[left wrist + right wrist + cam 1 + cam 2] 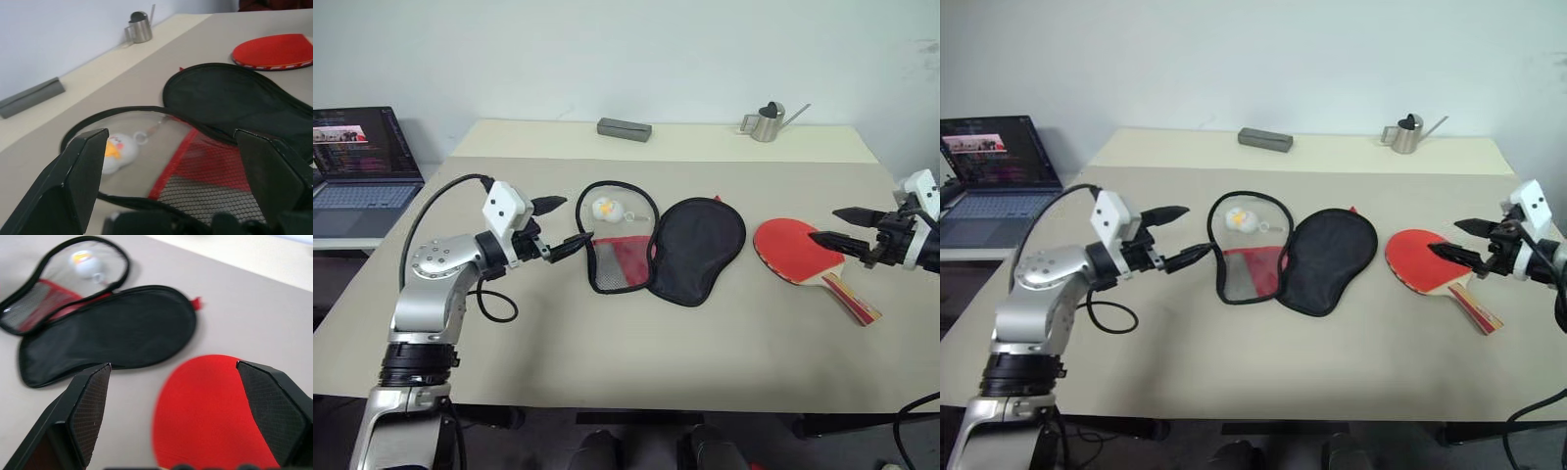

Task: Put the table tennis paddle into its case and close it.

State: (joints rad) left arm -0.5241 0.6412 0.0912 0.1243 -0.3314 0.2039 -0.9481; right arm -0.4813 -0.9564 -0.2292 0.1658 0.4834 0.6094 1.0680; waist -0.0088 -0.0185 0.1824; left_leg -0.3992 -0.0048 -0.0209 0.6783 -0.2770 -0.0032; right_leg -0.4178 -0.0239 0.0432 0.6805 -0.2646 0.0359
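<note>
On the far left a laptop point(360, 166) sits open on a side desk. The left gripper point(562, 226) hovers just beside the left edge of the case point(656, 250) with its fingers spread wide and nothing between them. The case lies unzipped and splayed flat on the table point(607, 362): a clear and red-mesh half on the left with a small white-yellow charm point(605, 209) showing through it, and the black fabric half folded out to the right. Behind, on the paler rear table, rest a grey bar point(624, 128) and a small metal watering can point(768, 121). Near the case's black half lies the table tennis paddle point(803, 257), red face up, handle pointing toward the table's near right. The right gripper point(835, 227) hangs over the blade, also spread wide and empty. The task looks to be at its first step, the pick-up, with nothing yet grasped. Next, the right gripper would likely need to drop and close on the paddle's edge or handle, while the left steadies the case for insertion.
</note>
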